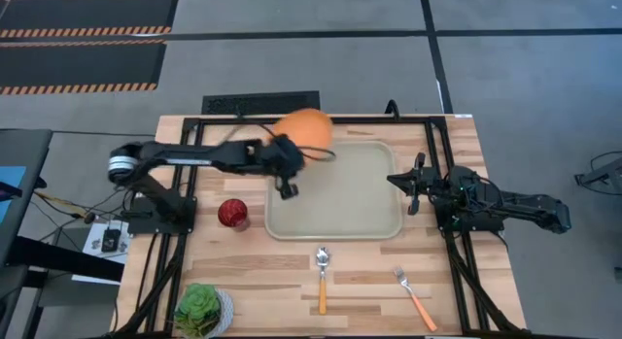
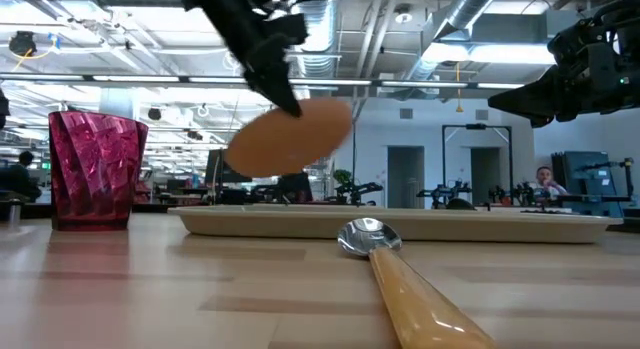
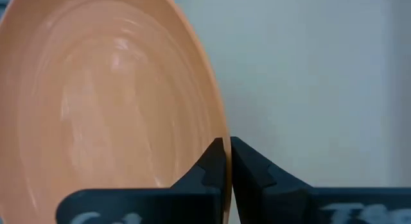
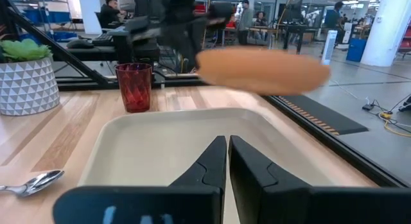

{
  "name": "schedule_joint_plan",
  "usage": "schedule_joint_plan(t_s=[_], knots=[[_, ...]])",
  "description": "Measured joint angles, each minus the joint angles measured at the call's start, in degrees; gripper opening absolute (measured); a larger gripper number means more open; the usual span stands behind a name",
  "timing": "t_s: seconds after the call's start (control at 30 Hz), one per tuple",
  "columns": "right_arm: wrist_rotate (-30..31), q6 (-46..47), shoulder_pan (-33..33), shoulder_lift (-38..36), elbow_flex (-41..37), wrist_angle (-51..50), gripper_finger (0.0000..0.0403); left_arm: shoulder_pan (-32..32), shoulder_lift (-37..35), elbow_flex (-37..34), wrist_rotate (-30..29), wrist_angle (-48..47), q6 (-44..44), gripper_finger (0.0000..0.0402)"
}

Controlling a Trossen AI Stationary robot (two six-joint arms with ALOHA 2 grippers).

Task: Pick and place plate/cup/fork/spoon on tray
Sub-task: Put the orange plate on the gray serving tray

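Note:
The orange plate (image 1: 307, 128) is in the air over the far left corner of the beige tray (image 1: 369, 218), held by my left gripper (image 1: 290, 150), which is shut on it. In the low view the plate (image 2: 290, 139) hangs tilted above the tray (image 2: 480, 223). The dark red cup (image 1: 231, 214) stands on the table left of the tray. The spoon (image 1: 322, 274) and the fork (image 1: 416, 298) lie on the table near the tray's near side. My right gripper (image 1: 412, 188) is shut and empty above the tray's right rim. My left gripper pinches the plate's rim (image 3: 223, 161) between its two fingers, one finger on each face. The fingers come from above, slanting down. The plate is lifted clear of the tray and the table and hangs tilted below the fingers (image 2: 283, 84).
A white pot with a green plant (image 1: 202, 311) stands at the table's near left corner. The arms' black frames run along the table's left and right sides. People show in the room beyond the table.

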Motion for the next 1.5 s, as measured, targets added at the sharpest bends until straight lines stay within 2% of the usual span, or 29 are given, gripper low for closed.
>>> schedule_joint_plan(t_s=[0.2,0.43,0.9,1.07,1.37,1.5], knots=[[0.01,0.0,0.0,0.0,0.01,0.0,0.0043,-5.34,10.67,5.85,4.27,2.12,2.06,0.0],[0.01,0.0,0.0,0.02,0.0,-0.01,0.0043,-8.53,16.05,7.04,3.74,4.15,1.28,0.0],[0.0,0.0,-0.02,0.0,0.0,0.0,0.0043,-11.67,19.1,7.04,6.36,5.19,-0.29,0.0],[0.0,0.0,0.0,0.0,0.02,0.0,0.0043,-11.81,20.0,7.09,10.05,5.89,-1.83,0.0],[0.02,0.0,0.0,0.01,0.01,0.1,0.0043,-10.13,21.0,7.02,9.73,9.05,-1.37,0.0],[0.02,0.0,-0.02,0.02,0.0,0.13,0.0043,-8.7,21.0,7.02,12.04,9.27,-1.45,0.0]])
